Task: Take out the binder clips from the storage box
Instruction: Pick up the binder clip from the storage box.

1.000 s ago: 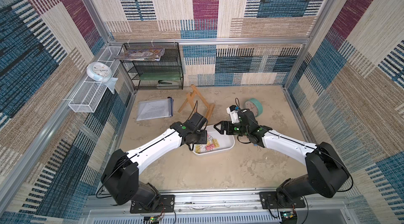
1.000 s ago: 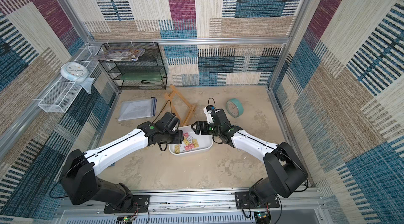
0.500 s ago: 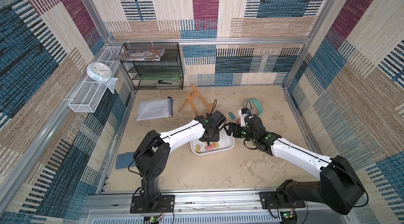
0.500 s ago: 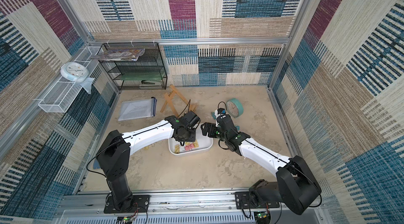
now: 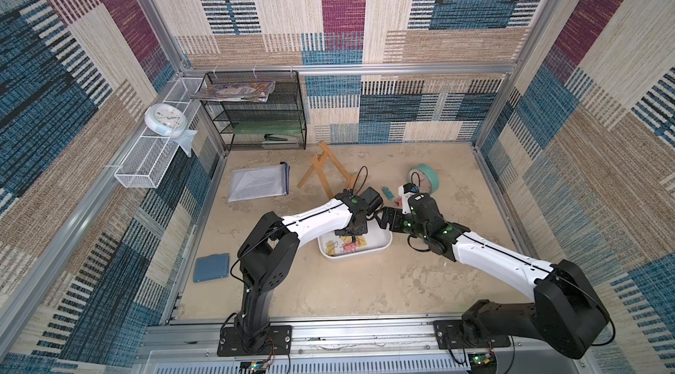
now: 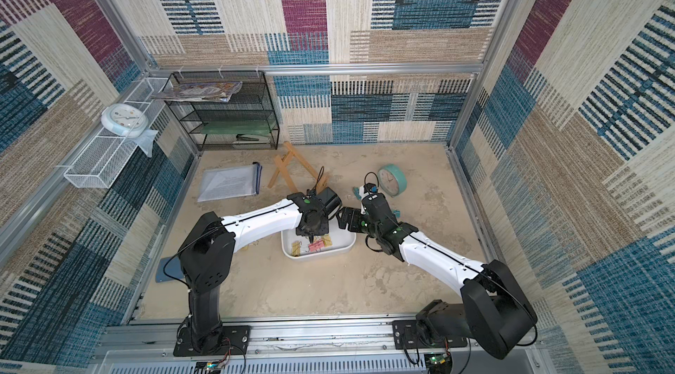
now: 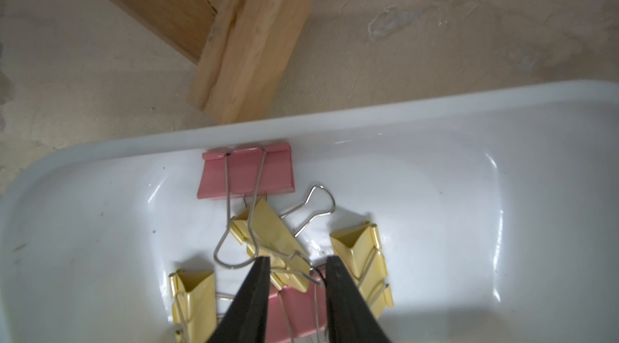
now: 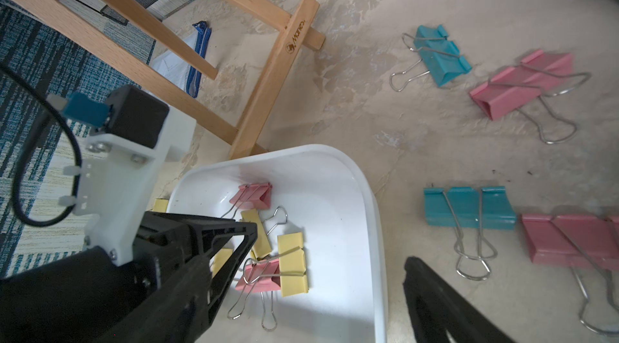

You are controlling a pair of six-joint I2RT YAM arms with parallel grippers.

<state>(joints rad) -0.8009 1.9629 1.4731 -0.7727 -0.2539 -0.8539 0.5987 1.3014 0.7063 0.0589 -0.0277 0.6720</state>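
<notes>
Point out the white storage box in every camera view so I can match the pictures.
Top view: storage box at the floor's middle.
Top view: same place.
Left wrist: fills most of the picture, yellow and pink clips inside.
Right wrist: one rounded end shows, teal and pink clips loose on the floor beside it.
Shared landmark: the wooden stand, its foot just outside the box's rim.

a shallow white box (image 8: 376, 224) with rounded corners sits level. inside, several yellow clips (image 8: 292, 251) and two pink clips (image 8: 254, 195) lie tangled, silver handles crossing, one pink against the wall. outside, just beside it, two teal clips (image 8: 469, 207) and two more pink clips lie flat.
</notes>
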